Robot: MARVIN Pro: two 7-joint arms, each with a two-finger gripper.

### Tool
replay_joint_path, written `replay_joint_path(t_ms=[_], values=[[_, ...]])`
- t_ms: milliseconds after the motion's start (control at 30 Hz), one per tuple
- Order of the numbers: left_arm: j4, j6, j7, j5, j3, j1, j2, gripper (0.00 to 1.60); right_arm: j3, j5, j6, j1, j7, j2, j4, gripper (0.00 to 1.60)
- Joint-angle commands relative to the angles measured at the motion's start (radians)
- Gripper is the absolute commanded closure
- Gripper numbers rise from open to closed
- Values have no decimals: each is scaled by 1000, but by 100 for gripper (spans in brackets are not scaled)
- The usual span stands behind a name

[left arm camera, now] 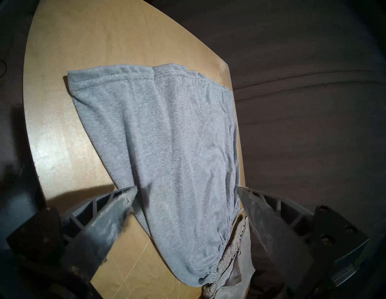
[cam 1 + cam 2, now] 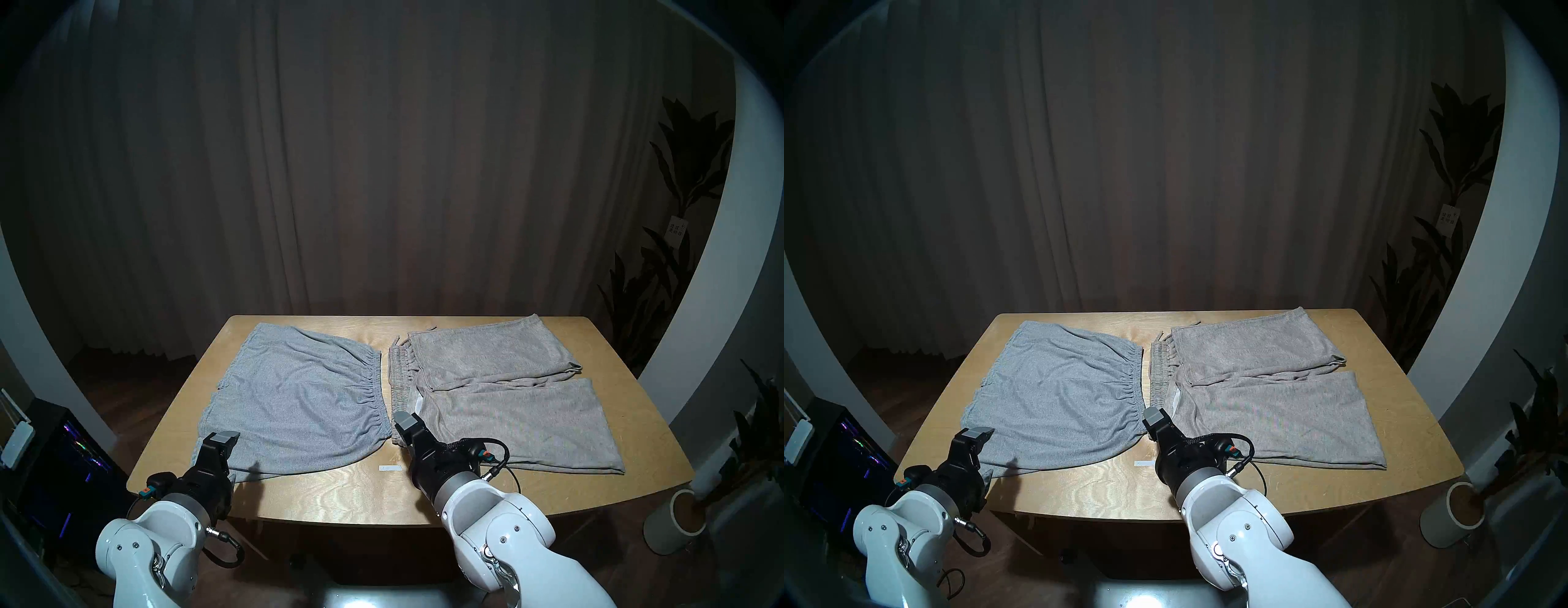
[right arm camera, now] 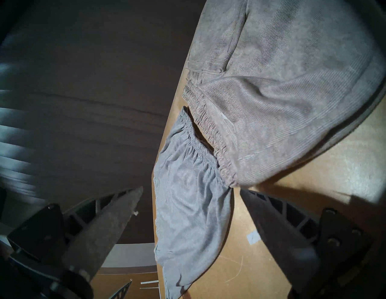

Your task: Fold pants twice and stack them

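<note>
Both of my claws are released and grasp nothing: my left gripper (image 2: pixel 220 438) hovers at the 7 o'clock corner of the light grey pants (image 2: pixel 297 395), my right gripper (image 2: pixel 406 421) at their 5 o'clock corner, just beside the waistband of the beige-grey pants (image 2: pixel 509 403). Both pairs lie flat, side by side, on the wooden table (image 2: pixel 339 496). I judge the knit light, soft and floppy, so I should pinch the hem corner and the thicker elastic waistband.

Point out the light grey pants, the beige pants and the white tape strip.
light grey pants (image 2: pixel 297 403), head stereo left, middle of the fabric.
beige pants (image 2: pixel 522 420), head stereo left, near leg.
white tape strip (image 2: pixel 389 468), head stereo left, its centre.
</note>
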Motion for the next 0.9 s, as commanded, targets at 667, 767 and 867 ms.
replay_joint_path(t_ms=[667,767,867], values=[[7,16,86,3,-28,-38,34,0,-123,170,-105,180,-277,4,14,0],[20,19,92,-1,-32,-44,38,0,-137,176,-115,190,-283,9,22,0],[34,22,93,-5,-37,-47,40,0,-149,177,-127,198,-286,14,26,0]])
